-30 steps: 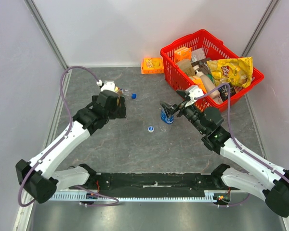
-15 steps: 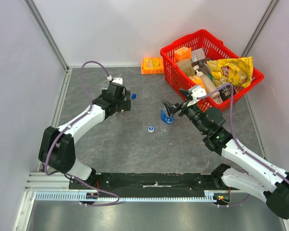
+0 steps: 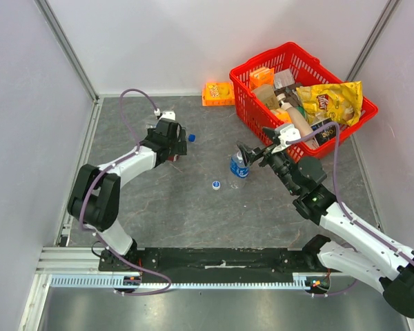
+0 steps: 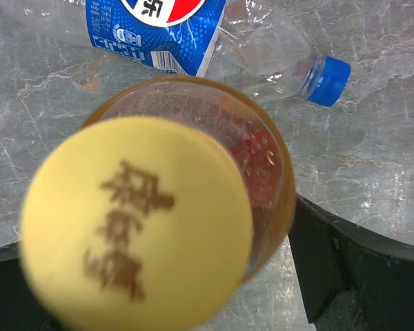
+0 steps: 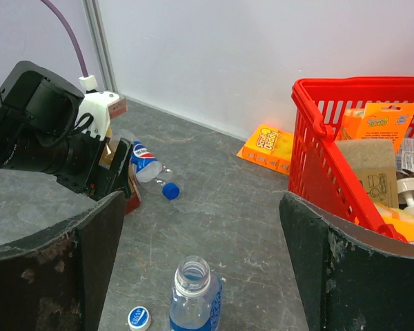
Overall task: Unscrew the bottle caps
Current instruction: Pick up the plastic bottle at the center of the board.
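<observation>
The amber bottle point(image 4: 265, 162) with its yellow cap point(image 4: 134, 221) stands upright between the jaws of my left gripper point(image 4: 159, 276), which looks open with floor showing beside the right finger point(image 4: 359, 269). A clear bottle point(image 4: 262, 48) lies just beyond, its blue cap point(image 4: 329, 71) on. From above, my left gripper point(image 3: 167, 141) is beside that blue cap point(image 3: 191, 138). My right gripper point(image 5: 200, 207) is open and empty, above and behind a second clear bottle point(image 5: 193, 293) that stands uncapped point(image 3: 239, 165). The whitish cap point(image 5: 139, 318) lies loose on the floor point(image 3: 216, 185).
A red basket point(image 3: 245, 69) full of packets and bottles stands at the back right, close to my right arm. An orange box point(image 3: 218, 92) lies by the back wall. Grey walls enclose the table on the left and right.
My left arm has folded and its gripper has shifted toward the back right, over the amber bottle. My right gripper has stayed near the uncapped bottle.
</observation>
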You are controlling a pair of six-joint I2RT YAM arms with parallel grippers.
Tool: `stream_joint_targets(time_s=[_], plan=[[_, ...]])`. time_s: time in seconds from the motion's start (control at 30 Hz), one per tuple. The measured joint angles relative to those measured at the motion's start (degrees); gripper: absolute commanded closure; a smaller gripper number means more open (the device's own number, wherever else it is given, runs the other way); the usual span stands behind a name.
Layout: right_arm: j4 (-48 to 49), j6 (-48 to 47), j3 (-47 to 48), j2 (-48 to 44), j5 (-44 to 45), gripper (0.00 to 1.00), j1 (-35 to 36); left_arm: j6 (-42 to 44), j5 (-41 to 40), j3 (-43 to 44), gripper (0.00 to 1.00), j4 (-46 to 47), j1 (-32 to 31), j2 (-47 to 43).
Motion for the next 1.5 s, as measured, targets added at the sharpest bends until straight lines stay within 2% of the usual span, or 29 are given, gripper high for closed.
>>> stream_joint_targets(time_s=[0.27,0.5,0.87,1.0,1.17,1.5], plan=[[-0.1,-0.2,-0.7,0.0,0.4,0.02,0.0,0.6,-0.8,-0.9,0.14,4.4,0.0,4.3],[-0.5,-0.2,-0.7,-0.3,0.4,0.02,0.0,0.8,-1.0,-0.2,0.35,7.6,0.0,7.1],[-2.3,-0.3,-0.7,-1.6,0.8,0.02,0.0,1.3,0.4,0.0,0.42,7.7,0.1,6.9],[-2.9,-0.3,-0.7,-1.6,0.5,0.02,0.0,1.9,2.7,-2.1,0.43,6.4,0.0,2.3],[-4.2,-0.3,-0.2,-1.6,-0.5,0.02,0.0,2.8,7.1,-3.3,0.44,3.7,-0.2,-7.5],[-10.0,3.3,10.1,-1.8,-8.0,0.02,0.0,5.9,23.2,-3.3,0.43,-9.2,-0.9,-24.9]])
